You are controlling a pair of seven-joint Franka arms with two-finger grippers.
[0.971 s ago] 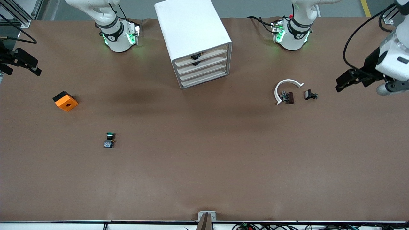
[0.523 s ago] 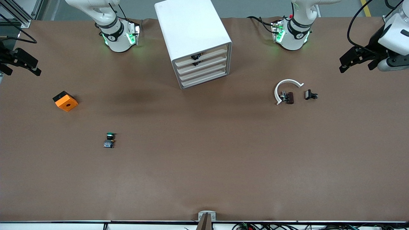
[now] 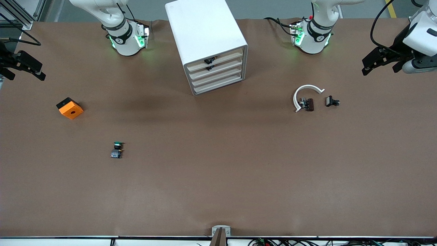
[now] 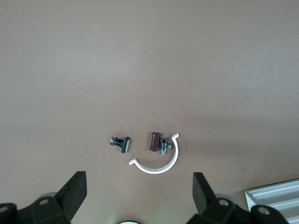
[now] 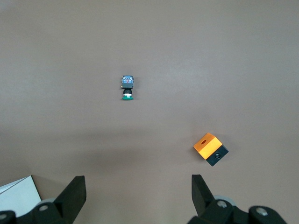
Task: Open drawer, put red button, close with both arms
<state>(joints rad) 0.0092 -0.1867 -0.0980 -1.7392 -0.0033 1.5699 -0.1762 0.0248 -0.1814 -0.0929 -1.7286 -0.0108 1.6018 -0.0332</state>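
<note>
**Hands parked wide, drawer shut, red cap nowhere on show**

Scanning the surface point(image 3: 218, 191) first. Picking out a green-capped button point(image 3: 117, 149) toward the right arm's end, lying nearer the front camera than an orange cube point(image 3: 70, 108). Checking the left arm's end: only a white curved ring point(image 3: 305, 89), a small brown part point(image 3: 309, 104) touching it, and a black clip point(image 3: 332, 101) just beside. No finding the red button in any view; probably inside the cabinet, though impossible to confirm from here.

Over to the white cabinet point(image 3: 201, 27) standing between the two bases. Reading the drawer point(image 3: 223, 65), second front down, as pushed in level with its neighbours, black handle showing.

Now the left hand point(image 3: 375, 61): hanging over the rim of the surface at its own arm's end, fingers point(image 4: 74, 191) spread fully, gripping nothing. Same for the right hand point(image 3: 24, 65): up over its own end, jaws wide apart, nothing between them, cube and green button in sight below.

Judging the step: looks like the closing already done, both arms pulled clear and waiting. Calling for little next, if so. Otherwise: down to that second handle, pull straight out, and no mistaking the green cap for the red.
</note>
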